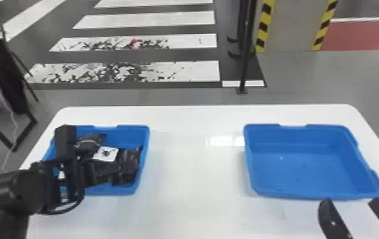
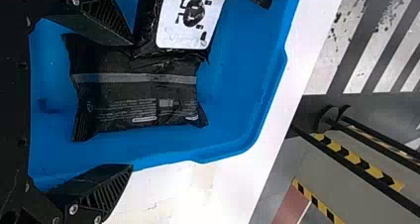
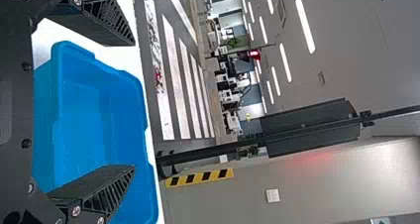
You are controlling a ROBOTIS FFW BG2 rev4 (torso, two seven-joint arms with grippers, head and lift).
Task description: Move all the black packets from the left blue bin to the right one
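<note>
The white rounded-corner table [image 1: 195,117] stands before a dark grey floor [image 1: 147,55] marked with broad white painted stripes [image 1: 147,20], the nearer ones bearing black patches. To their right, a slim black post [image 1: 246,57] rises from a small base plate, and yellow-and-black hazard tape [image 1: 263,28] borders a plain grey panel [image 1: 293,25] near a red floor area [image 1: 363,35]. Long white strip lights [image 3: 305,23] line the grey ceiling [image 3: 346,45]
</note>
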